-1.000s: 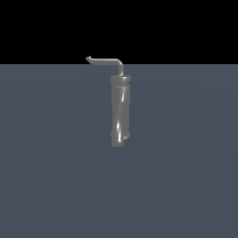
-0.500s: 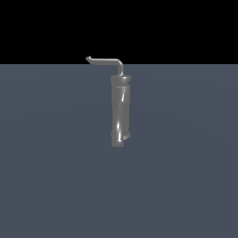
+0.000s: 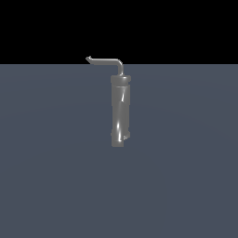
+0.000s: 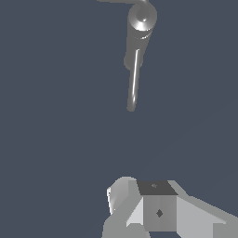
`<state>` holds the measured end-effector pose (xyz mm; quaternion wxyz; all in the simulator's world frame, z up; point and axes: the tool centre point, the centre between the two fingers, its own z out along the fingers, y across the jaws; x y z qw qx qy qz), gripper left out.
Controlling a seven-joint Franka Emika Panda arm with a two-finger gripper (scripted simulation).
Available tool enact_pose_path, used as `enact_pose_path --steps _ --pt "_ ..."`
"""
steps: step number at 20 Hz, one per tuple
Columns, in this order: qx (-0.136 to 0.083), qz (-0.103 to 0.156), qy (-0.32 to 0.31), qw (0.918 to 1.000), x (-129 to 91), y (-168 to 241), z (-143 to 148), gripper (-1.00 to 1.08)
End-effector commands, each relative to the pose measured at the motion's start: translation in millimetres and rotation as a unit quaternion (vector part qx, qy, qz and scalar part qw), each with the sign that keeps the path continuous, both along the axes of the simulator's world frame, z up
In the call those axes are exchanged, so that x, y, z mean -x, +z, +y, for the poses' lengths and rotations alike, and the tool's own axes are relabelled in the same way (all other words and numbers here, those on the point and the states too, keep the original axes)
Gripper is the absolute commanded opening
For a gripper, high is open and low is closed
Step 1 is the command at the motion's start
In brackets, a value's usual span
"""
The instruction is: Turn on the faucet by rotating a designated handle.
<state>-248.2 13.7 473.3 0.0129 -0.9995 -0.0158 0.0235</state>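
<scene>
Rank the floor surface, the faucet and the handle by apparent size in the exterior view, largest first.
1. The floor surface, filling most of the frame.
2. The faucet, its tall cylinder body.
3. The handle, a thin bent rod at the top, clearly smallest.

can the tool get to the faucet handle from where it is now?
Probably yes. In the wrist view the tool sits apart from the faucet, with only bare grey surface between them. In the exterior view the handle juts out free at the top, nothing around it. The tool's open or shut state is unclear.
</scene>
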Motion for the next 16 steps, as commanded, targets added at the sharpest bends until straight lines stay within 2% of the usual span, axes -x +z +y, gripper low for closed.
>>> enact_pose_path --steps 1,9,16 --pt "-0.003 0.001 -0.013 0.9999 -6.0 -0.3 0.9 -1.0" --pt "-0.017 0.005 -0.082 0.9964 -37.4 -3.4 5.5 -1.0" --pt "-0.029 0.014 -0.169 0.9852 -75.8 -11.2 11.3 -1.0"
